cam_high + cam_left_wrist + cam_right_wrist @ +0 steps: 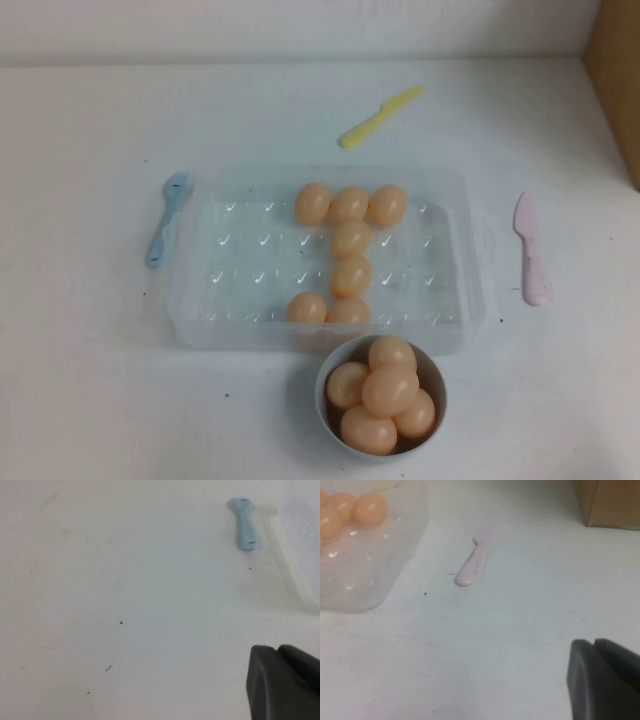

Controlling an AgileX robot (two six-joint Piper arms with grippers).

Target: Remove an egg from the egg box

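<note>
The clear plastic egg box (210, 290) lies in the middle of the table. Several peach-orange eggs sit in its cups: three in a far row (349, 204), two down the middle (351, 258) and two at the near edge (307, 308). Neither arm shows in the high view. My left gripper (276, 649) is shut and empty, low over bare table to the left of the box. My right gripper (594, 642) is shut and empty over bare table to the right of the box, whose corner (395, 555) shows with eggs (369, 508) in it.
A white bowl (326, 398) with several eggs stands just in front of the box. A blue spoon (167, 217) (243, 523) lies left of the box, a pink knife (531, 250) (474, 560) right of it, a yellow knife (378, 116) behind. A cardboard box (618, 80) stands far right.
</note>
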